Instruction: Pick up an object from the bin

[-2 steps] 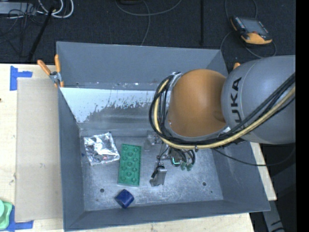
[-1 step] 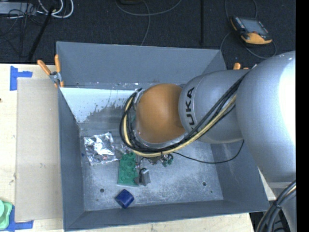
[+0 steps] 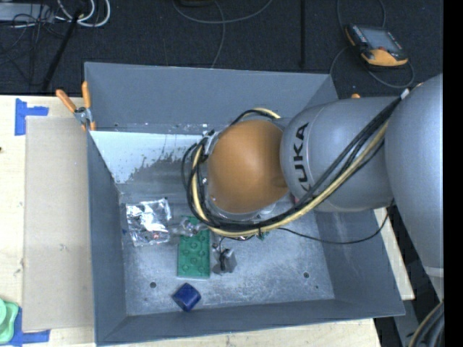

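Arm (image 3: pixel 362 157): big grey body reaching in from the right, bent down over the middle of the bin (image 3: pixel 217 92). Round orange cover (image 3: pixel 242 168) at the wrist faces up, ringed by black and yellow cables (image 3: pixel 199 208).

Gripper (image 3: pixel 226 260): only a dark tip shows below the cover, low near the bin floor. The cover hides most of it; apart or together, cannot tell. Nothing seen held.

Nearest thing: one green brick (image 3: pixel 194 255), flat and studded, lying lengthwise on the floor at front centre, just left of the gripper tip.

Others: one crumpled silver foil wrapper (image 3: pixel 148 221), left of the cover and just up-left of the brick. One small blue block (image 3: pixel 187 296), near the front wall, apart from the brick.

Count: three loose things.
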{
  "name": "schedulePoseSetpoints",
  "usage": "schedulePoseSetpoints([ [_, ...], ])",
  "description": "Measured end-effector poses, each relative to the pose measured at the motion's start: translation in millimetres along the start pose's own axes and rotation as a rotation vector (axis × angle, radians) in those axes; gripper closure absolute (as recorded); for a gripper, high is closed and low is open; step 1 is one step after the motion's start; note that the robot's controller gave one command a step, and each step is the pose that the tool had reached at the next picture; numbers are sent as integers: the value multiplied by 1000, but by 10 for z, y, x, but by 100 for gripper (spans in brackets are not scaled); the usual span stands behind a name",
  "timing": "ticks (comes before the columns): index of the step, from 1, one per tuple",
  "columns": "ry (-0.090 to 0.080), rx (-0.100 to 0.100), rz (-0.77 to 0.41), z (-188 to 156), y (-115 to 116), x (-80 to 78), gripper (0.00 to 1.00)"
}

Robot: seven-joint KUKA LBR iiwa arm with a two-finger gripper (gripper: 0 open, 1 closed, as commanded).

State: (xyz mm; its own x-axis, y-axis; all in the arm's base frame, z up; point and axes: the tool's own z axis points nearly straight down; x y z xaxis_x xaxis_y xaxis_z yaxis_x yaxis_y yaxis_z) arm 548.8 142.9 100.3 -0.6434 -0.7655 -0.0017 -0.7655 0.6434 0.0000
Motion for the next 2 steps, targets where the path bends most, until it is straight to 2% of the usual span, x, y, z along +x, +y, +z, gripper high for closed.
schedulePoseSetpoints([
  [1,0,0,-198,7,-134,-119,0],
  [2,3,-4,-538,318,-160,-108,0],
])
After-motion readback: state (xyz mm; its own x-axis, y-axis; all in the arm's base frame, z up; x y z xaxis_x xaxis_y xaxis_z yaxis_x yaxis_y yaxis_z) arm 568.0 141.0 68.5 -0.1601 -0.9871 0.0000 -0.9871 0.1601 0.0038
